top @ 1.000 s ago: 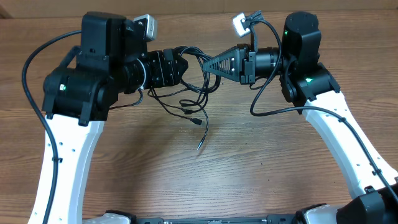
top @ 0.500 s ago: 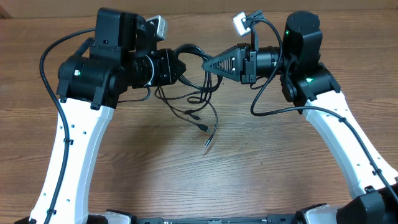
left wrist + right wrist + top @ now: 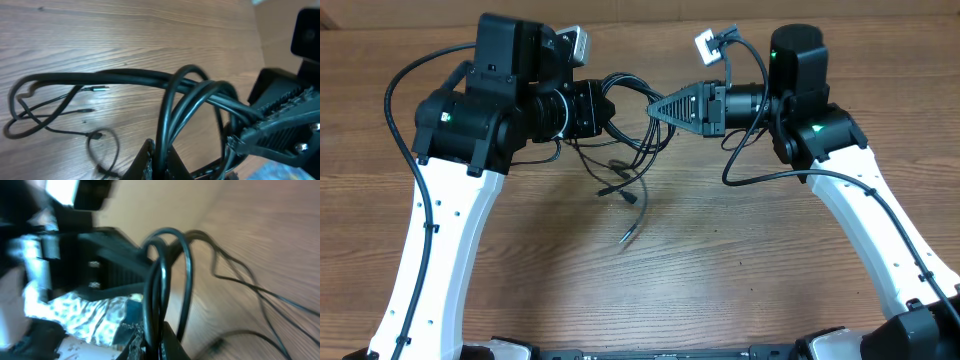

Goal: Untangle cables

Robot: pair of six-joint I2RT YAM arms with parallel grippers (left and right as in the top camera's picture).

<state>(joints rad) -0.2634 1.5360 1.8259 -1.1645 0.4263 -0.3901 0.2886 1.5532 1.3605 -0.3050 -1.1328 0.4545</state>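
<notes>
I judge the cables [image 3: 632, 150], pinched by left gripper [image 3: 611, 106] and right gripper [image 3: 653, 110], limp and light; regrip at plugs below the jaws.

You see the bundled black cords [image 3: 192, 95] arching up out of your left claw [image 3: 159, 162], which is clamped on them. They run across to the black right claw [image 3: 240, 140]. Their thinner strands, ending in small plugs, trail loose over the wooden table [image 3: 125, 35].

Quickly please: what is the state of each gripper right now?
Left gripper: closed, holding the cables.
Right gripper: closed, holding the same cables.
</notes>
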